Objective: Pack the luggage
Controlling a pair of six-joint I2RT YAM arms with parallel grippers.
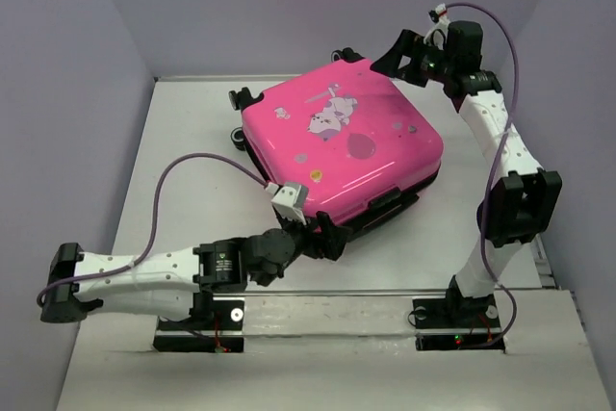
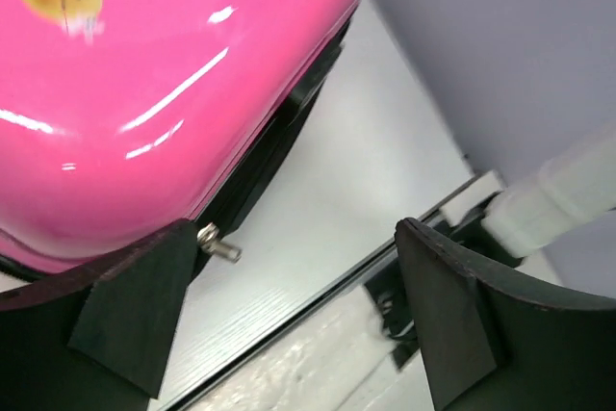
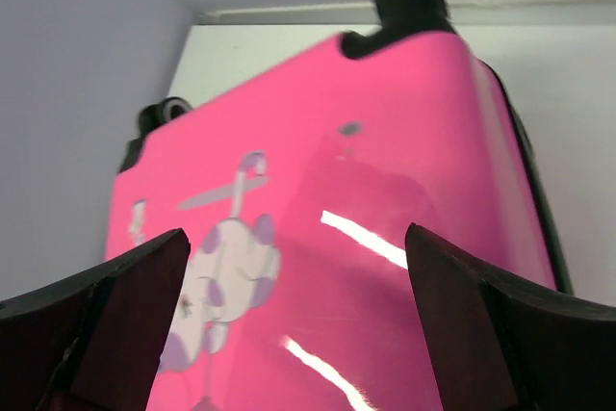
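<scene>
The hot-pink luggage point(image 1: 337, 137) lies flat and closed on the table, cartoon animal print facing up. My left gripper point(image 1: 322, 236) is open at its near corner, low beside the black zipper seam. In the left wrist view the pink shell point(image 2: 144, 93) fills the upper left, and a small metal zipper pull point(image 2: 219, 245) sticks out just by my left finger point(image 2: 135, 305); the left gripper point(image 2: 296, 233) holds nothing. My right gripper point(image 1: 387, 57) is open above the luggage's far right corner. In the right wrist view the right gripper point(image 3: 296, 243) frames the printed lid point(image 3: 385, 238), empty.
Black wheels point(image 1: 241, 100) stick out at the luggage's far left side, and another black wheel point(image 1: 346, 52) shows at the far edge. Grey walls close in the table point(image 1: 183, 141) on the left, back and right. A metal rail point(image 1: 337, 294) crosses the near edge by the arm bases.
</scene>
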